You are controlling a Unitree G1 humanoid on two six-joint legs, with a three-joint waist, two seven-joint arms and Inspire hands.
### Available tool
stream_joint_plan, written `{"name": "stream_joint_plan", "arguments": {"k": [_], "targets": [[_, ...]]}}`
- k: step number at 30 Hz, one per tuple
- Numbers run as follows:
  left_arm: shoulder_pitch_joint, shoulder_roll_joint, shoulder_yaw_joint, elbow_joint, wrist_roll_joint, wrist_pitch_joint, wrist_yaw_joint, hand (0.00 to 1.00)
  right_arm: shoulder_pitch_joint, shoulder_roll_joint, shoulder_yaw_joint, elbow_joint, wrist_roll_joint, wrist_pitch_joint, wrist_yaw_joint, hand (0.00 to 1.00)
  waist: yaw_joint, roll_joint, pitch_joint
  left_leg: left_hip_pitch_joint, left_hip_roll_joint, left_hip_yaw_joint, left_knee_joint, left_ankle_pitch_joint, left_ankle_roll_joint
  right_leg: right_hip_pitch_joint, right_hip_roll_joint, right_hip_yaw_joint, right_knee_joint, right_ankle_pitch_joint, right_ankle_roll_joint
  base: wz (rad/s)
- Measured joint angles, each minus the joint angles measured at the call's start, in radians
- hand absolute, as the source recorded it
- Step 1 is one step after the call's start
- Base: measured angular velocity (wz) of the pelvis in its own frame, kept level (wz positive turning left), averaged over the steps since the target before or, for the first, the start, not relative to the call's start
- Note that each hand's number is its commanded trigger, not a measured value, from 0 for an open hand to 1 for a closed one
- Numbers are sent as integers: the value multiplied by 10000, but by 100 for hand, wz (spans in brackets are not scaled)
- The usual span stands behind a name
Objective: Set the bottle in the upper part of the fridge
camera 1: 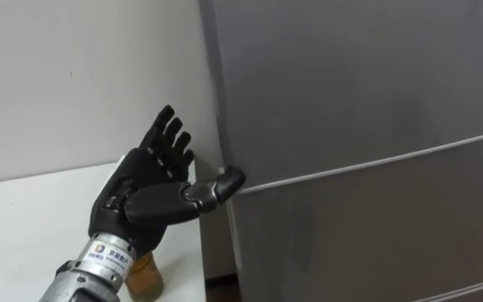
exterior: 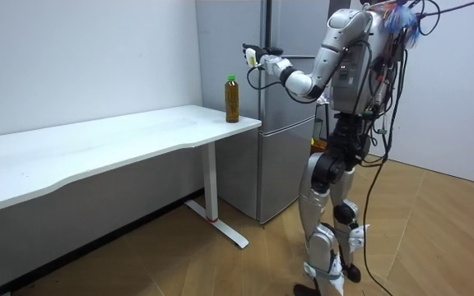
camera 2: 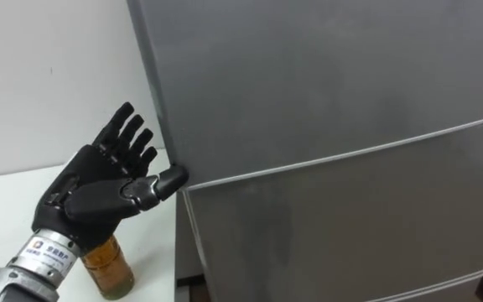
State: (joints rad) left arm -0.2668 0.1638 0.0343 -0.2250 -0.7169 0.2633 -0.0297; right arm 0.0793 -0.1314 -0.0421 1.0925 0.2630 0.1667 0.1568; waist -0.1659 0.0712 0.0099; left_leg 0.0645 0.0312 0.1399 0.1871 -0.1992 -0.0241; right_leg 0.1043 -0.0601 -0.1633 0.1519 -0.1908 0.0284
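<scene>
The bottle (camera 1: 145,278) holds amber liquid and has a green cap (exterior: 230,78). It stands upright near the end of the white table (camera 1: 23,226), next to the fridge. My left hand (camera 1: 151,180) is raised above and in front of the bottle, open, with its fingers straight and spread. Its thumb tip rests at the left edge of the grey fridge (camera 1: 350,101), right at the seam between the upper door and the lower door (camera 1: 367,226). Both doors are closed. The hand holds nothing, and my wrist hides the bottle's upper part in the eye views.
I stand facing the fridge (exterior: 282,148), which stands against the wall at the table's (exterior: 122,144) end. The wall (camera 1: 74,75) is behind the table. Wooden floor lies open behind me in the room view.
</scene>
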Motion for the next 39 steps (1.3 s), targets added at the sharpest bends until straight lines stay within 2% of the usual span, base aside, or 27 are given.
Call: {"name": "stream_joint_plan", "arguments": {"k": [8,20,27,34,39], "targets": [[-6,-1,-30,1,14,0,0,0,-12,-9,18,-17,47,-5,-3,0,-234,93,-17,2,4,1,2,1,2,4,8,11,23,8,1,0],[-240,-1,-382,-5,34,19,-201,0,-43,-23,89,-8,57,8,92,0,-234,-3,45,-39,4,29,-18,2,1,-40,10,16,-17,5,4,0],[-247,58,-836,-237,94,94,-517,0,-103,-175,327,-32,192,207,260,0,-181,34,-1,-191,2,29,-9,2,1,-156,-8,-41,4,6,4,2],[-245,60,-1060,-442,448,159,-518,0,-122,-292,731,-52,372,204,252,0,-97,6,-21,-200,-2,-4,-10,2,2,-165,-10,-57,10,9,6,0],[-243,61,-1356,-732,574,184,-520,0,-123,-367,970,-14,504,192,137,0,162,-13,-62,-217,-2,-55,-7,2,2,-142,-14,-170,15,11,6,5]]}}
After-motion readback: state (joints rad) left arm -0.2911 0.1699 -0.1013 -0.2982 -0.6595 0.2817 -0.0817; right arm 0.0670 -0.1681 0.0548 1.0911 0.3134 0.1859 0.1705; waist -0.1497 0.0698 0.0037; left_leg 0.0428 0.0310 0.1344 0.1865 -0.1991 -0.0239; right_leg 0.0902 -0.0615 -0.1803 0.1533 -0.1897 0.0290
